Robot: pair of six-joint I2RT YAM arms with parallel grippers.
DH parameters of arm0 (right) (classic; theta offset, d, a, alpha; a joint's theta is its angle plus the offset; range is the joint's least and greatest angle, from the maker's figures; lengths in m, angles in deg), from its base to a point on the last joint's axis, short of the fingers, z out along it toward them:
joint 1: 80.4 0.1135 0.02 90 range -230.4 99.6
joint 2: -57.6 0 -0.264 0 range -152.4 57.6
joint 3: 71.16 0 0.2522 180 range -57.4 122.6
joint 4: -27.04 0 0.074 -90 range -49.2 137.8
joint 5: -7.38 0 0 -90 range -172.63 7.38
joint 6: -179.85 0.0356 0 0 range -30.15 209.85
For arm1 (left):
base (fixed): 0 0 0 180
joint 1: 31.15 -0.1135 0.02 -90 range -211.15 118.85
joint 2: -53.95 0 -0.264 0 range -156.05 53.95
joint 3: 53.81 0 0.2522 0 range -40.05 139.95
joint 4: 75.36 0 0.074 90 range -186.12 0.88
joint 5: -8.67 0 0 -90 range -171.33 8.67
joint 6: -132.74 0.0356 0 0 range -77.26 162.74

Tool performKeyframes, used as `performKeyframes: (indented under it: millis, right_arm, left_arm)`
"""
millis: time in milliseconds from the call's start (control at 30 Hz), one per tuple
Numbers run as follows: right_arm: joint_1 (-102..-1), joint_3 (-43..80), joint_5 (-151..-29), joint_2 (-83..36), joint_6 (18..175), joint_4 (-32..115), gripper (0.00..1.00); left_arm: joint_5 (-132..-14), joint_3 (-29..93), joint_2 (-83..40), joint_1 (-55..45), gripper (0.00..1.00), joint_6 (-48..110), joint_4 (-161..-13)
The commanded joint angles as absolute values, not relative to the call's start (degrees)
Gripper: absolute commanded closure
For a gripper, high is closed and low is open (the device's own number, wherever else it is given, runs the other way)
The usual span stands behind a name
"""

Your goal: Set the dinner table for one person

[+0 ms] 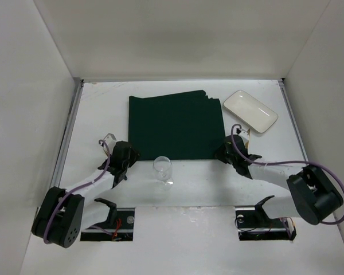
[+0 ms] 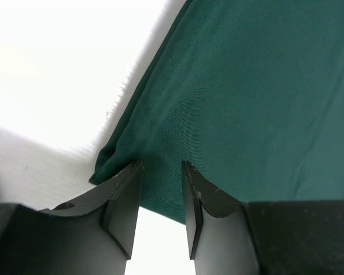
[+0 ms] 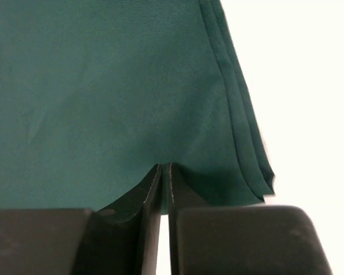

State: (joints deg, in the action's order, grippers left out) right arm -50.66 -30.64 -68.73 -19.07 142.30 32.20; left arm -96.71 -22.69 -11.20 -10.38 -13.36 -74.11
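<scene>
The white dinner table [image 1: 218, 189] carries a dark green cloth placemat [image 1: 175, 126] at its middle. My left gripper [image 1: 132, 154] is at the placemat's near left corner. In the left wrist view my left gripper [image 2: 161, 165] is open, its jaws apart at the near edge of the placemat [image 2: 246, 103]. My right gripper [image 1: 225, 153] is at the near right corner. In the right wrist view my right gripper [image 3: 165, 166] is shut on the near edge of the placemat [image 3: 103, 86], which puckers at the tips.
A clear drinking glass [image 1: 163, 169] stands upright just in front of the placemat's near edge, between the two arms. A white rectangular plate [image 1: 250, 111] lies off the placemat's far right corner. White walls close the table on three sides.
</scene>
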Motion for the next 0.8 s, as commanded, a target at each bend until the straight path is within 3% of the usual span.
performKeyframes:
  millis: [0,200,300,400,533,767]
  right_arm:
    - [-50.03,-31.47,-66.37,-15.89,142.51,34.64,0.82]
    - [-47.24,-22.71,-64.61,-5.52,132.85,43.85,0.56]
    - [-42.58,-14.98,-62.77,-3.05,125.82,50.18,0.5]
    - [-38.01,-7.33,-63.64,-1.74,120.37,56.16,0.6]
    - [-32.99,1.12,-64.25,-0.5,115.96,62.32,0.83]
    - [-30.51,7.29,-62.24,-2.17,113.05,68.39,0.9]
  left_arm:
    - [-97.6,-23.71,-7.5,-10.28,0.69,-13.51,-78.83]
    - [-97.5,-15.2,2.51,-8.7,0.68,-10.45,-86.74]
    - [-98.9,-11.06,4.2,-7.82,0.68,-7.37,-87.54]
    - [-100.13,-9.29,3.41,-7.47,0.67,-5.17,-85.7]
    - [-99.79,-9.12,-0.36,-9.04,0.67,-3.85,-80.43]
    - [-98.82,-10.43,-5.99,-10.63,0.74,-3.23,-71.9]
